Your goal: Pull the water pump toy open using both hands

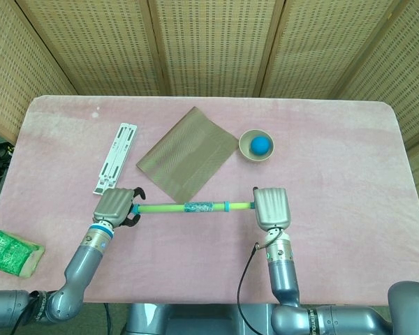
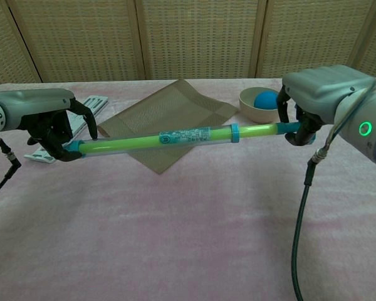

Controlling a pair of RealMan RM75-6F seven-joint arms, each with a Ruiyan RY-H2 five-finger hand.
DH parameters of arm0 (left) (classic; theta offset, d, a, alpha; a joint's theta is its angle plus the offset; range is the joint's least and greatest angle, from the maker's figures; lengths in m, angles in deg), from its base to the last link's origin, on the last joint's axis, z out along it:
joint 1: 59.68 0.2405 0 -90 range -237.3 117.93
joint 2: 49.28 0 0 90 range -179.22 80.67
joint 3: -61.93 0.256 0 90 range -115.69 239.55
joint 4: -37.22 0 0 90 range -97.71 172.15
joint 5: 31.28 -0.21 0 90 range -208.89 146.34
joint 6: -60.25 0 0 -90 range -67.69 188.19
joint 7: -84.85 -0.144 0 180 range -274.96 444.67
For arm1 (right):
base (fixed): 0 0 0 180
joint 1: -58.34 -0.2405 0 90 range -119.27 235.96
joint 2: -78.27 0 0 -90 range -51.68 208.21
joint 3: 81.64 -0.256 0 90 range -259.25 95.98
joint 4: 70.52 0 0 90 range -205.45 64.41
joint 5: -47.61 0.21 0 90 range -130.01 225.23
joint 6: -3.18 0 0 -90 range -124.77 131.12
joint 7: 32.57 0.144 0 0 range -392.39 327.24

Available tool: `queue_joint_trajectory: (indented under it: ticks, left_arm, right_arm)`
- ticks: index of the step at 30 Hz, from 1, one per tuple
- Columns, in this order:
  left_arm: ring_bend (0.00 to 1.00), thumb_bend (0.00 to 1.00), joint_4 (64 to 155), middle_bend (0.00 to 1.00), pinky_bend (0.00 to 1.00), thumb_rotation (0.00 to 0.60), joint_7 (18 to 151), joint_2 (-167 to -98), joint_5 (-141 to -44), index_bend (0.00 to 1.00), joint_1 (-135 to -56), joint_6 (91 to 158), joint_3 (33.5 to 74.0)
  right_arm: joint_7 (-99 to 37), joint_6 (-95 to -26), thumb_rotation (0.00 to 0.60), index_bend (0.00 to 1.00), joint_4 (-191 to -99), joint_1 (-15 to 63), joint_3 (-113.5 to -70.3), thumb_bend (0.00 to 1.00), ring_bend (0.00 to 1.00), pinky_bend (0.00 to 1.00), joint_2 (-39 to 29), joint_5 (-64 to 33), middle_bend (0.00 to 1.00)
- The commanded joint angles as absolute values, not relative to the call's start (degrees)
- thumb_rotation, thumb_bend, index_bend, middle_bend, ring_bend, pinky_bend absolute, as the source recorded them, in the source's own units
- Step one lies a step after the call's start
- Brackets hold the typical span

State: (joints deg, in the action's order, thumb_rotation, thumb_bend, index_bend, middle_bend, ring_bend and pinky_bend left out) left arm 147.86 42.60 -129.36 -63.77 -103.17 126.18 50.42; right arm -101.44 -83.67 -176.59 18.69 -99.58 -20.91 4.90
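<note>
The water pump toy [image 1: 188,207] [image 2: 175,137] is a long green tube with blue ends and a printed label at its middle, held level above the pink table. My left hand [image 1: 116,207] [image 2: 47,122] grips its left blue end, fingers curled around it. My right hand [image 1: 272,208] [image 2: 319,97] grips the thin green rod at the right end. A blue collar [image 2: 234,132] marks where the rod leaves the tube; a short length of rod shows between collar and right hand.
A brown woven mat [image 1: 187,151] lies behind the toy. A beige bowl [image 1: 246,149] with a blue ball [image 1: 260,144] stands at the back right. A white slatted strip [image 1: 116,157] lies back left, a green packet [image 1: 11,252] at the near left edge.
</note>
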Motion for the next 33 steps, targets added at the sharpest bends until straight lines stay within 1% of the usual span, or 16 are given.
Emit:
queue_joint_trajectory:
  ticks: [1,4,8,12,21,28,33]
  left_arm:
    - [0.83,0.40,146.9,0.93,0.74,0.600,42.1,-130.7,-63.8,0.37,-103.8,127.3,51.2]
    - [0.83,0.40,146.2,0.93,0.74,0.600,42.3,-131.3,-63.3,0.40,-104.0,127.2,51.5]
    - [0.83,0.42,145.4,0.93,0.74,0.600,43.4,-132.0,-63.4,0.51,-104.1,127.2,51.6]
    - [0.83,0.43,145.2,0.93,0.74,0.600,44.0,-132.1,-64.8,0.57,-103.8,128.2,52.4]
    - [0.83,0.43,147.2,0.93,0.74,0.600,46.1,-129.3,-68.3,0.57,-102.0,129.7,54.3]
    - [0.83,0.43,148.9,0.93,0.74,0.600,49.6,-125.1,-74.6,0.57,-98.2,130.8,58.2]
    - [0.83,0.43,148.8,0.93,0.74,0.600,51.2,-122.9,-77.3,0.57,-96.3,131.2,60.0]
  right_arm:
    - [-101.2,-83.9,0.600,0.83,-176.8,18.6,-99.3,0.61,1.00,0.74,-20.7,5.1,1.00]
    - [-101.1,-84.2,0.600,0.83,-177.2,18.5,-99.1,0.61,1.00,0.74,-20.5,5.1,1.00]
    - [-101.0,-84.8,0.600,0.83,-178.0,18.3,-98.9,0.61,1.00,0.74,-20.2,4.7,1.00]
    - [-100.8,-85.3,0.600,0.83,-178.4,18.1,-98.3,0.61,1.00,0.74,-19.9,4.5,1.00]
    - [-99.4,-85.8,0.600,0.83,-178.3,18.6,-97.5,0.61,1.00,0.74,-18.1,4.4,1.00]
    - [-97.6,-85.5,0.600,0.83,-177.7,19.6,-96.6,0.61,1.00,0.74,-15.4,4.1,1.00]
    - [-96.8,-85.6,0.600,0.83,-177.6,20.3,-96.5,0.61,1.00,0.74,-14.1,4.4,1.00]
